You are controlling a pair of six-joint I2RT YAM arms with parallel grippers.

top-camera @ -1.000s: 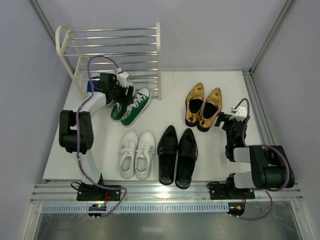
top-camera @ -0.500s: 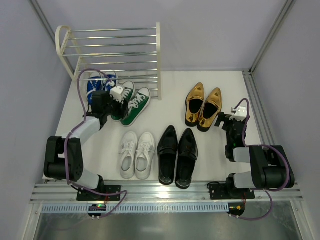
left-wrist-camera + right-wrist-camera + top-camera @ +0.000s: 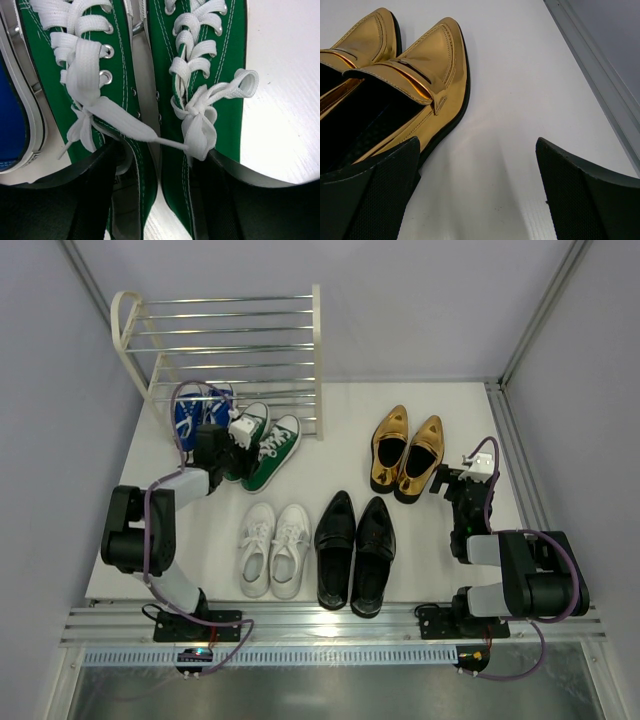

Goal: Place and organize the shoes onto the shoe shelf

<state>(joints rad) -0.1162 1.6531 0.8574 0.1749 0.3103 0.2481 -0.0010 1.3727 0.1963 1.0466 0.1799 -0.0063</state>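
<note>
The green sneakers (image 3: 270, 452) with white laces lie on the table in front of the shoe shelf (image 3: 318, 350). My left gripper (image 3: 238, 443) is at their heel ends. In the left wrist view (image 3: 159, 170) its jaws are open, one finger in each sneaker's opening, and the two inner walls (image 3: 145, 165) stand between them. The blue sneakers (image 3: 196, 408) sit under the shelf's left end; a blue edge shows in the left wrist view (image 3: 10, 120). My right gripper (image 3: 447, 480) is open and empty on the table, just right of the gold shoes (image 3: 408, 450), (image 3: 420, 65).
White sneakers (image 3: 272, 548) and black loafers (image 3: 355, 552) lie side by side near the front. A metal rail (image 3: 510, 460) runs along the table's right edge, also in the right wrist view (image 3: 600, 65). Grey walls close in both sides.
My left gripper pulled back from over the green sneakers at the shelf, then moved right onto the heels of the green sneakers. The right arm has not moved.
</note>
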